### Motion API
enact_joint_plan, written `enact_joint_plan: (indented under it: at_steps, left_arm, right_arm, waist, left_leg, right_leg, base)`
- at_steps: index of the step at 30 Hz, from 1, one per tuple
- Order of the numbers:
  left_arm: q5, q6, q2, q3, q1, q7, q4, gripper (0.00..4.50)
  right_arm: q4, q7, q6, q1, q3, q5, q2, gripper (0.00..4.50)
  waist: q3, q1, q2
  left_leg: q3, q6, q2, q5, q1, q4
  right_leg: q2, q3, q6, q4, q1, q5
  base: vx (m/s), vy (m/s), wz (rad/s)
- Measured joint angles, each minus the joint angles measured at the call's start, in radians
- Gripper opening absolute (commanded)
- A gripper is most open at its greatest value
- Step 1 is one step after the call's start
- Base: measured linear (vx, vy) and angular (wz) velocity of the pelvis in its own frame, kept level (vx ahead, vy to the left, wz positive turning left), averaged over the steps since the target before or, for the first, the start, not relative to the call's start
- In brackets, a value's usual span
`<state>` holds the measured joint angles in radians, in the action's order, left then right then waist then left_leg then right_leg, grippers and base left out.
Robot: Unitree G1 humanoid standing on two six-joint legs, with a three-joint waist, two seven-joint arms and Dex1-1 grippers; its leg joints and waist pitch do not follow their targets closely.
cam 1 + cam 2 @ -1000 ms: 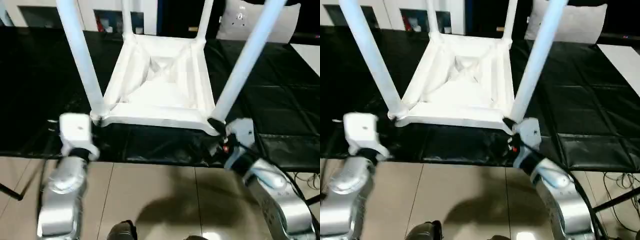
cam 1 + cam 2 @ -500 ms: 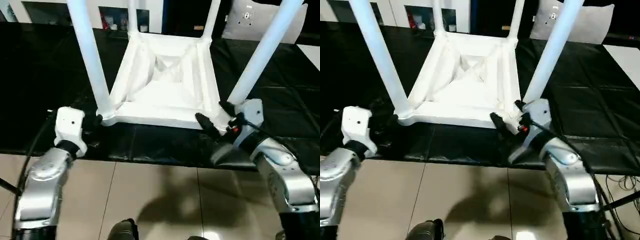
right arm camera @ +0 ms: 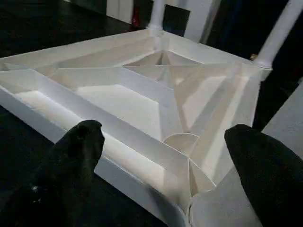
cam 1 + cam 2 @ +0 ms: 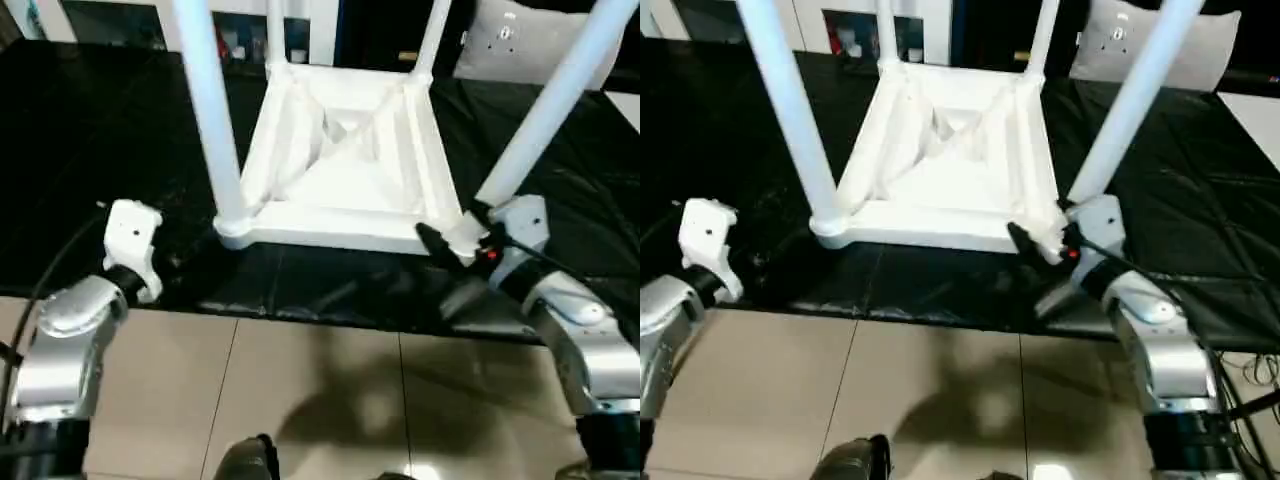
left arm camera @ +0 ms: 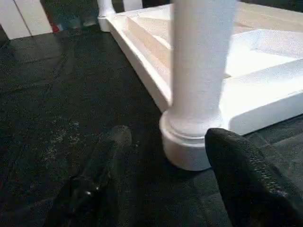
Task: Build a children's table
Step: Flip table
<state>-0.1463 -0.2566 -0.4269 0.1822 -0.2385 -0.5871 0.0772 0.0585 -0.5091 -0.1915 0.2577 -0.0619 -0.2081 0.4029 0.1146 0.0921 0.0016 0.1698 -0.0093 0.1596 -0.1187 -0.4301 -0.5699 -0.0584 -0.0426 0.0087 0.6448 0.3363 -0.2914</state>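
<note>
White plastic makes up the children's table (image 4: 345, 170), which lies upside down on the black-covered bench (image 4: 90, 150), its ribbed underside facing up and its four long tapered white tube legs standing upright from the round corner sockets. The near-left leg (image 4: 212, 110) rises from a socket close to the bench's front edge, and the near-right leg (image 4: 545, 110) rises from the opposite front corner. The left claw (image 5: 161, 189) sits just beside the near-left socket, its two black fingers (image 5: 246, 179) spread apart with nothing between them; one finger lies near the socket's collar, the other is off to the side over the black cover. The left arm's white wrist housing (image 4: 130, 245) hangs at the bench's front edge, apart from the table top. The right claw (image 3: 165, 156) is at the near-right corner with its fingers (image 3: 78, 151) wide apart, straddling the corner of the ribbed frame without gripping it. In the head views one black finger of the right claw (image 4: 455, 240) lies along the front edge of the top, and whether it touches cannot be told. Tiled floor (image 4: 300, 390) shows beneath the silver forearms.
</note>
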Motion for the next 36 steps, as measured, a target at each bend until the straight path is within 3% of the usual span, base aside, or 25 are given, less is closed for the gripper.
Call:
enact_joint_plan:
  at_steps: [6, 12, 22, 30, 36]
  left_arm:
    - [-0.022, 0.021, 0.005, -0.017, -0.054, -0.050, 0.057, 3.54]
    - [-0.030, 0.053, 0.037, -0.055, -0.125, -0.051, 0.141, 3.54]
    - [-0.009, 0.113, 0.132, -0.051, -0.181, 0.059, 0.226, 2.63]
    - [-0.005, 0.147, 0.142, -0.061, -0.198, 0.079, 0.256, 2.10]
    - [-0.016, 0.130, 0.179, -0.046, -0.198, 0.121, 0.247, 2.00]
  right_arm:
    - [-0.034, -0.033, -0.051, -0.016, 0.005, -0.026, 0.000, 4.50]
    - [-0.098, -0.075, -0.099, -0.042, 0.080, -0.059, -0.033, 4.50]
    - [-0.124, -0.021, -0.088, -0.065, 0.131, -0.032, -0.109, 4.50]
    - [-0.134, -0.024, -0.087, -0.068, 0.152, -0.033, -0.125, 4.50]
    - [-0.135, -0.023, -0.084, -0.083, 0.162, -0.029, -0.137, 4.50]
  waist:
    - [-0.001, -0.003, -0.003]
    - [0.000, -0.005, -0.004]
    - [0.001, -0.002, -0.008]
    - [0.002, 0.001, -0.008]
    - [0.002, 0.007, -0.008]
  left_leg:
    - [0.004, 0.007, 0.000, 0.002, -0.009, 0.000]
    - [0.005, 0.007, 0.001, 0.002, -0.008, 0.000]
    - [0.006, 0.007, 0.001, 0.002, -0.009, 0.000]
    - [0.006, 0.007, 0.001, 0.002, -0.010, 0.001]
    - [0.006, 0.007, 0.001, 0.002, -0.009, 0.002]
  right_leg:
    - [0.000, 0.004, 0.004, 0.000, 0.011, 0.003]
    - [0.000, 0.004, 0.005, 0.000, 0.012, 0.004]
    - [-0.001, 0.005, 0.005, -0.001, 0.012, 0.005]
    - [-0.001, 0.004, 0.005, -0.002, 0.012, 0.005]
    - [-0.001, 0.004, 0.005, -0.003, 0.012, 0.005]
  base:
    - [0.000, 0.000, 0.00]
    - [0.000, 0.000, 0.00]
    - [0.000, 0.000, 0.00]
    - [0.000, 0.000, 0.00]
    - [0.000, 0.000, 0.00]
